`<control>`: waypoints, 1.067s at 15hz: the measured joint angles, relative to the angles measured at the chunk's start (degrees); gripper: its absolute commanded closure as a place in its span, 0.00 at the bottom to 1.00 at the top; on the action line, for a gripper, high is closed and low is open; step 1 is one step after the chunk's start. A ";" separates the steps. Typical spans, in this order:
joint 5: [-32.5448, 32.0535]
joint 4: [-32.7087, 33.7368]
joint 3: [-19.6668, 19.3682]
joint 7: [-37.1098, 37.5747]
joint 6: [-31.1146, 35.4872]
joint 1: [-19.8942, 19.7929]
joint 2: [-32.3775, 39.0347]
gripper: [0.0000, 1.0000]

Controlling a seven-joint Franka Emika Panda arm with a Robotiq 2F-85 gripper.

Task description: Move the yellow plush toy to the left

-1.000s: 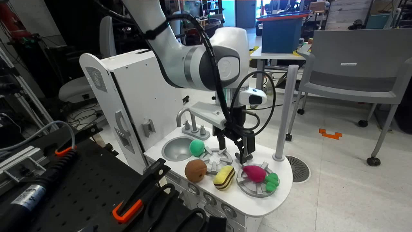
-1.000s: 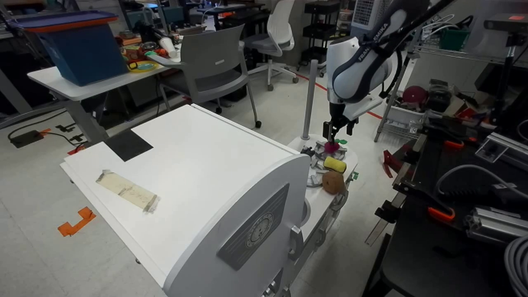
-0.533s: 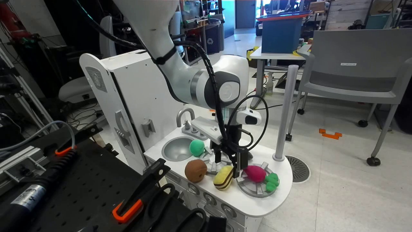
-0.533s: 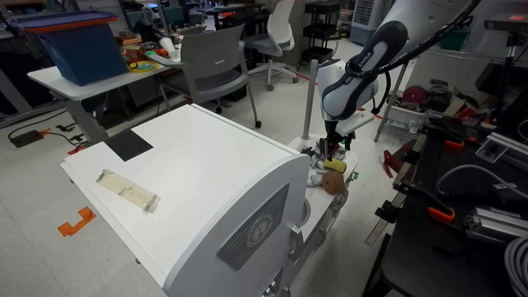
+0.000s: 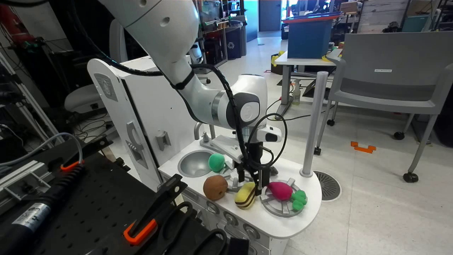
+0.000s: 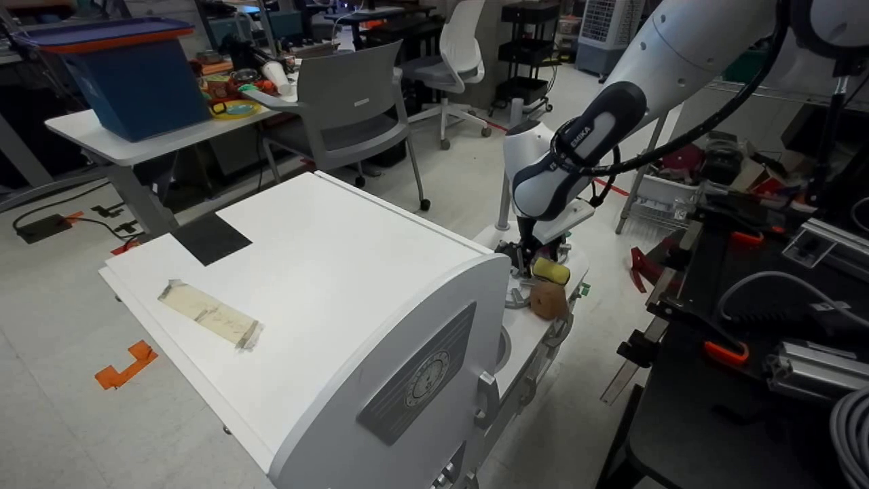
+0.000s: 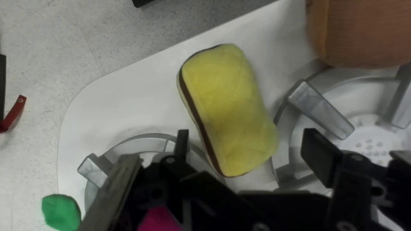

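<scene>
Evidently your gripper is spread wide and holds nothing, likely so you can straddle the yellow plush toy, which lies on the white counter between the 2 burners

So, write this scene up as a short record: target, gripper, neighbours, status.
target: yellow plush toy, lying on the white countertop between two grey burners
gripper: open, straddling the toy's lower end as seen in the wrist view; contact unclear
neighbours: brown ball; green round item by the sink; pink-and-green plush on one burner
status: toy not yet gripped or lifted
</scene>
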 measured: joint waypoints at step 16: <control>0.44 9.45 1.50 3.08 -10.16 2.23 0.61 0.97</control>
